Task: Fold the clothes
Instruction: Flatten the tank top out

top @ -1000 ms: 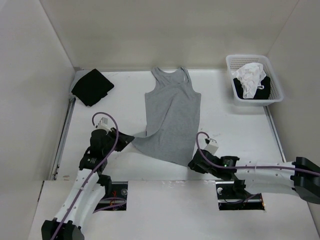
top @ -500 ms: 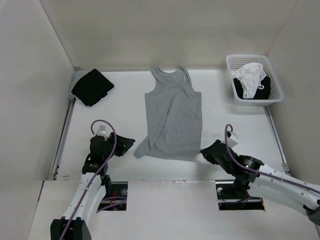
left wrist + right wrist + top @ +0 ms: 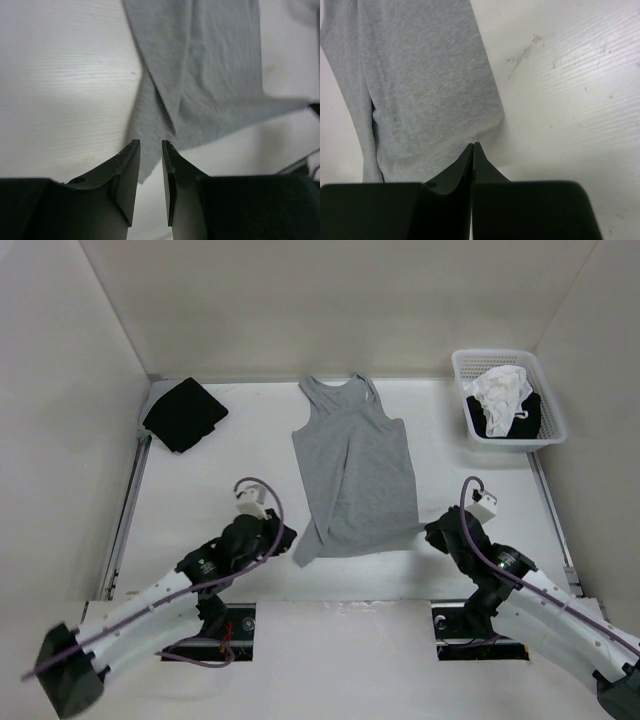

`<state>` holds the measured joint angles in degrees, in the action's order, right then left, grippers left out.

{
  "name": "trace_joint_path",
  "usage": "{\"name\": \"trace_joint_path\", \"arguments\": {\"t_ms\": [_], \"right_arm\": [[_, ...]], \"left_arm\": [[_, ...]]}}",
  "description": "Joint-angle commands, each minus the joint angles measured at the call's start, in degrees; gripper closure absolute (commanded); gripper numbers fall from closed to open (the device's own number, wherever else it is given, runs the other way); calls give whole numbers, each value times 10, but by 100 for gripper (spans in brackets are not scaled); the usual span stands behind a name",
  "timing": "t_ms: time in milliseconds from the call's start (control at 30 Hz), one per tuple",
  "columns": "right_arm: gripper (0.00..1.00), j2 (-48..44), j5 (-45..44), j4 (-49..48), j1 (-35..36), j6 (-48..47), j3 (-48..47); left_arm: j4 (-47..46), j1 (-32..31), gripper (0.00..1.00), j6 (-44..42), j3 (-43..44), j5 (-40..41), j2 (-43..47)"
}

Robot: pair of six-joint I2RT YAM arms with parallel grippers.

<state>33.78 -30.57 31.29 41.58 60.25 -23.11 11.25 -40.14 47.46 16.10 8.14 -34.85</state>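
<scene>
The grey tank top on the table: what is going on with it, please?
Two robot arms are handling the tank top, which lies mostly spread out on the table. The right gripper is shut on its near right hem corner. The left gripper sits at the near left corner, jaws partly open, not gripping.

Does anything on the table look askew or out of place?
Yes. The light grey sleeveless knit tank top does not lie flat: its lower left corner is doubled over in a crease, and its hem is drawn to a point where the shut right gripper pinches it.
</scene>
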Motion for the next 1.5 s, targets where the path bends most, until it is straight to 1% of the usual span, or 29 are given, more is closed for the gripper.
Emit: {"name": "trace_joint_path", "arguments": {"t_ms": [0, 33, 67, 100, 167, 233, 300, 367, 433, 500, 633, 700, 733, 1000, 1033, 1067, 1133, 1167, 1233, 1367, 1400, 1467], "right_arm": [[100, 7, 31, -80, -39, -75, -24], [100, 7, 45, -93, -50, -82, -19], [100, 4, 59, -103, -58, -88, -16], [100, 2, 72, -111, -61, -93, -13], [100, -1, 85, -119, -60, -100, -11], [100, -5, 86, -120, -59, -101, -11], [100, -11, 83, -117, -53, -102, -9], [100, -19, 86, -115, -49, -102, -4], [100, -28, 89, -115, -47, -102, 3], [100, -37, 91, -115, -47, -99, 10], [100, -40, 99, -117, -40, -98, 12], [100, -35, 98, -117, -37, -98, 11], [100, -34, 98, -118, -36, -98, 11], [100, -40, 96, -119, -33, -97, 11], [100, -39, 96, -120, -33, -97, 11], [100, -38, 96, -120, -33, -97, 11], [100, -36, 96, -121, -33, -97, 11], [100, -36, 96, -122, -33, -97, 12], [100, -36, 96, -122, -33, -98, 12], [100, -33, 98, -127, -42, -102, 12], [100, -28, 98, -129, -44, -102, 12], [100, -17, 99, -136, -47, -107, 11]], "left_arm": [[-15, -176, 78, -72, 81, 227, -111], [-20, -224, 76, -84, 104, 278, -160], [-22, -250, 73, -89, 127, 313, -208], [-24, -262, 69, -89, 150, 326, -256], [-27, -255, 66, -84, 183, 313, -325], [-38, -223, 66, -74, 206, 271, -380], [-54, -196, 66, -56, 202, 248, -391], [-80, -174, 65, -41, 186, 239, -381], [-114, -148, 60, -27, 164, 234, -364], [-149, -115, 59, -19, 149, 222, -361], [-244, -39, 59, -22, 148, 129, -410], [-273, -14, 60, -23, 159, 88, -443], [-275, -8, 60, -25, 169, 80, -461], [-250, 3, 64, -45, 239, 78, -564], [-249, 5, 66, -47, 249, 78, -576], [-247, 5, 71, -48, 259, 78, -587], [-250, 10, 87, -52, 276, 79, -604], [-251, 18, 93, -52, 282, 81, -607], [-260, 52, 100, -41, 285, 89, -603], [-289, 157, 100, -4, 268, 84, -560], [-293, 185, 99, 15, 265, 74, -549], [-299, 241, 93, 41, 268, 49, -542]]}}
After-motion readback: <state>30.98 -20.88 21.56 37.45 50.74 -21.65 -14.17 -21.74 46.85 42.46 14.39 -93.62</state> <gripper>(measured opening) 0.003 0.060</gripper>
